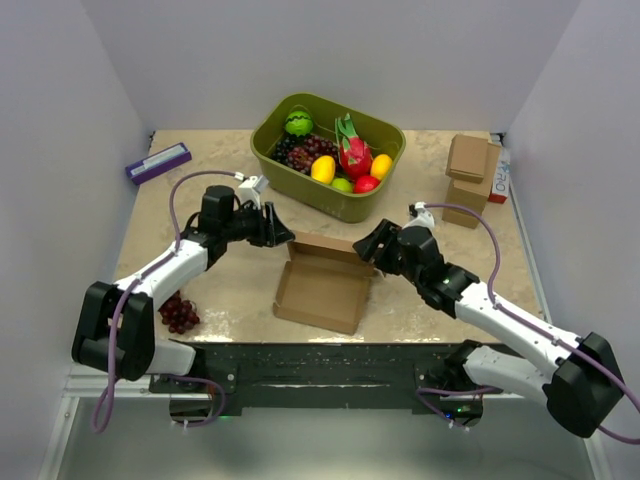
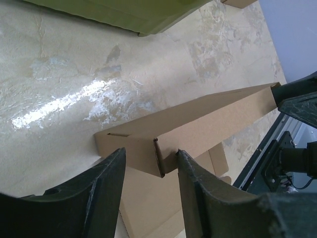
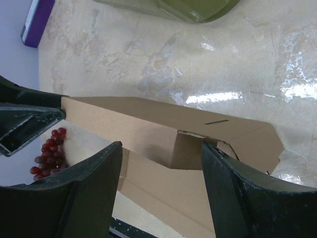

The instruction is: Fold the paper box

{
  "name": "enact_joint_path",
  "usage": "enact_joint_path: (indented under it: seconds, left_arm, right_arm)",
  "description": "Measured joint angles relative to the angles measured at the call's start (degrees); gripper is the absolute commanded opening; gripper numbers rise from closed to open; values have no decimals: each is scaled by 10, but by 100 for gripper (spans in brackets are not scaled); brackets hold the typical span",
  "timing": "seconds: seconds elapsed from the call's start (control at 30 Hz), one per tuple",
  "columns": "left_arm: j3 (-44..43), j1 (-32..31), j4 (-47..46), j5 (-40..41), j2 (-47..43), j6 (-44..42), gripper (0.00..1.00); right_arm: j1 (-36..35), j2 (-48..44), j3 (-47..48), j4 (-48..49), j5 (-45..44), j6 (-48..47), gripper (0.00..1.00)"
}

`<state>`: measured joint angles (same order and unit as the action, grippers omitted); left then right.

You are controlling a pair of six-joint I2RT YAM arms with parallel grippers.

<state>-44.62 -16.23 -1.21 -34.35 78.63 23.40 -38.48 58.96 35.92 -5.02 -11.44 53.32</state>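
Fingers of your left gripper (image 2: 150,161) stand a little apart, with one back corner of the paper box (image 1: 322,285) between them. They don't look like they squeeze it. Your right gripper (image 3: 161,148) is spread wide around the other back corner and holds nothing.

Between the two grippers, the back wall (image 1: 330,245) of the box stands up. Its short end flaps are bent round at the corners. The rest of the box is a shallow open tray on the table (image 1: 230,290), in the middle, close to your arms. Behind it sits the green bin (image 1: 340,203) of toy fruit. Some grapes (image 1: 178,314) lie off to the left.

You seem to be at the step of making the back wall and its corners. The front and sides look already folded up.

Next, I think you need to pinch both corners softly and together, so the wall stays up. Too hard a pinch could crush the thin card.
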Motion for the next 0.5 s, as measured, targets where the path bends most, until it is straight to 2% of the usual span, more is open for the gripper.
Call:
enact_joint_path:
  seconds: [0.23,0.5]
  left_arm:
    - [0,0,-9,-12,1,0,44]
    - [1,-2,-10,-15,2,0,43]
  right_arm:
    - [3,23,-18,54,10,24,65]
    - [7,35,-56,120,26,70,54]
